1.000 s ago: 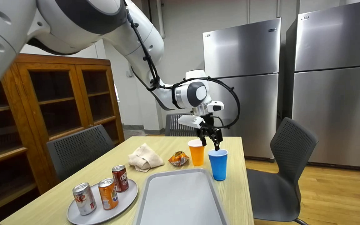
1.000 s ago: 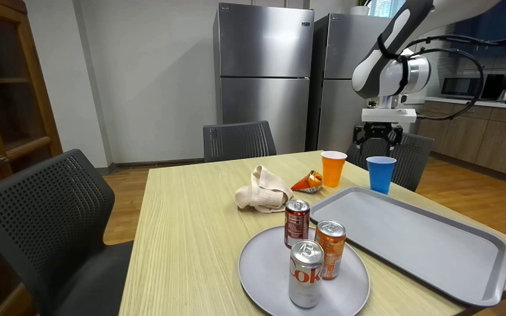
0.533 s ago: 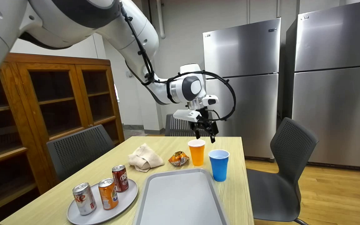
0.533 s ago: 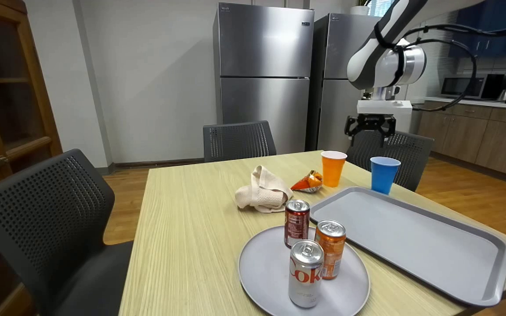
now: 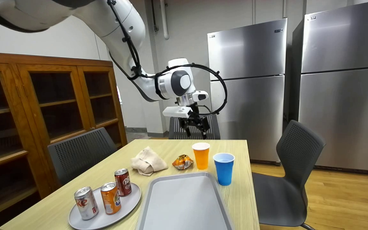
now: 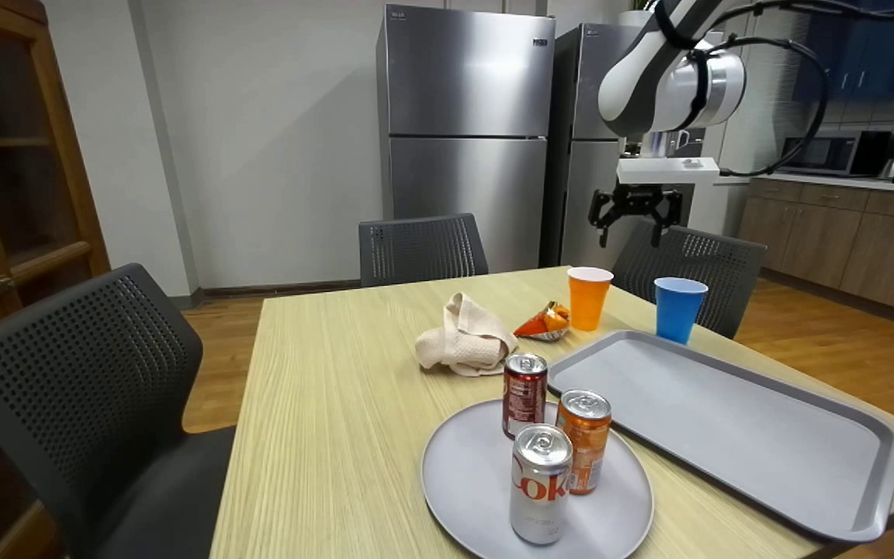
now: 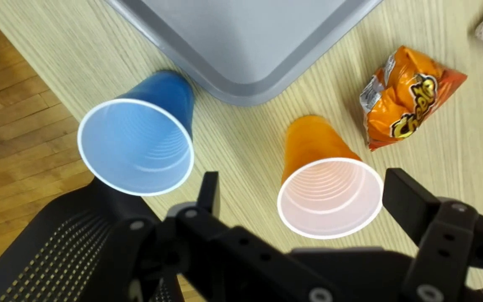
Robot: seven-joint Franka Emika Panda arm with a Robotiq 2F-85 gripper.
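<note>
Nearest me, three soda cans (image 5: 111, 198) stand on a round gray plate (image 5: 131, 204) beside a rectangular gray tray (image 5: 187, 204). Just off the tray's far corner stand a blue plastic cup (image 5: 224, 171) and, beyond it, an orange plastic cup (image 5: 201, 157), near a Cheetos bag (image 5: 182, 162). The Robotiq gripper (image 6: 630, 237) hangs higher, fingers spread apart, before stainless-steel refrigerators (image 6: 470, 178).

A kitchen, by its tall steel refrigerators (image 5: 248, 105), microwave (image 6: 831, 157) and wood-fronted base cabinets (image 6: 827, 237).
</note>
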